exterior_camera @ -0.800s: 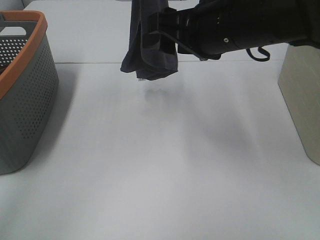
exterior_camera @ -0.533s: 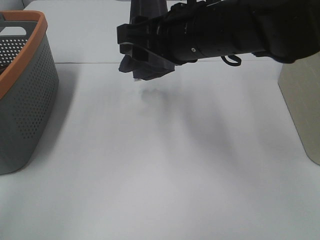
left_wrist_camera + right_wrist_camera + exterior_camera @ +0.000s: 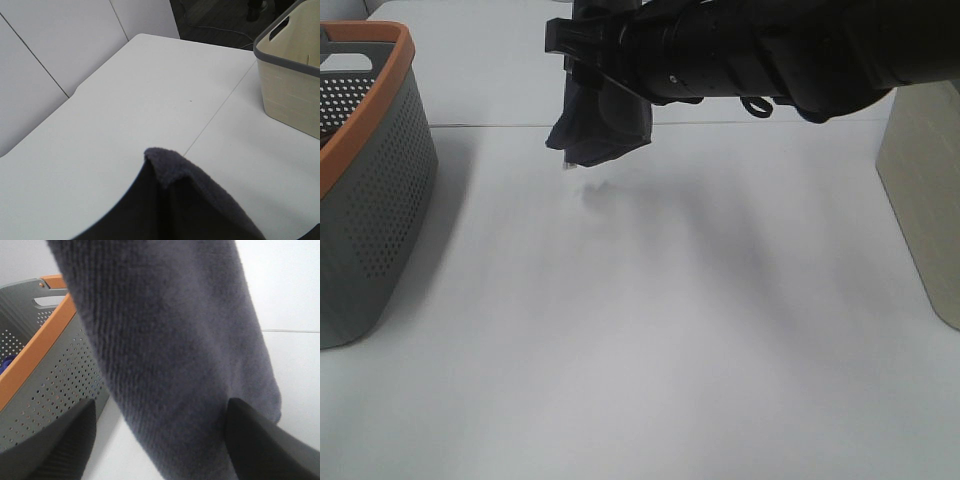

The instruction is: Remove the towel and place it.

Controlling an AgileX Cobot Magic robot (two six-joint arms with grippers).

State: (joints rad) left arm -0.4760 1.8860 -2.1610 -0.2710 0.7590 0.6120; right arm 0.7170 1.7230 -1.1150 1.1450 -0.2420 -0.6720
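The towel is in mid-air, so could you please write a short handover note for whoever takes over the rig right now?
Right gripper: open, fingers on either side of the hanging towel, not gripping it.
Left gripper: fingers hidden under the towel in its wrist view; it probably holds the top end.
Towel: in the air above the table, outside both the grey basket and the beige basket.
Done: towel lifted clear.
Left: set it down and let go.

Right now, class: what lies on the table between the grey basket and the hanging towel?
Nothing: between the basket and the towel the white table is bare. The high view shows it.
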